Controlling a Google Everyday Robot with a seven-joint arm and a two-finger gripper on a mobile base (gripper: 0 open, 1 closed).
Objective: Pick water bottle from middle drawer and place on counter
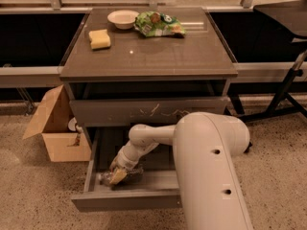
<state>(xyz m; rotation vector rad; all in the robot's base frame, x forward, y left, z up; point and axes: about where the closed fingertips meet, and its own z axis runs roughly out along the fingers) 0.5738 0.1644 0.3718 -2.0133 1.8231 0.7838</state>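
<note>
The middle drawer (127, 200) is pulled open low at the front of the cabinet. The water bottle (103, 178) lies on its side in the drawer's front left corner, partly hidden by the gripper. My gripper (118, 175) is down inside the drawer, right on the bottle. The white arm (206, 147) reaches in from the right. The counter (158, 51) is the glossy grey-brown top above.
On the counter stand a white bowl (123, 18), a green snack bag (158, 24) and a yellow sponge (100, 38). A partly open drawer front with pale scratches (153, 112) is above the open one. A cardboard box (55, 128) stands left; black stand legs (283, 95) right.
</note>
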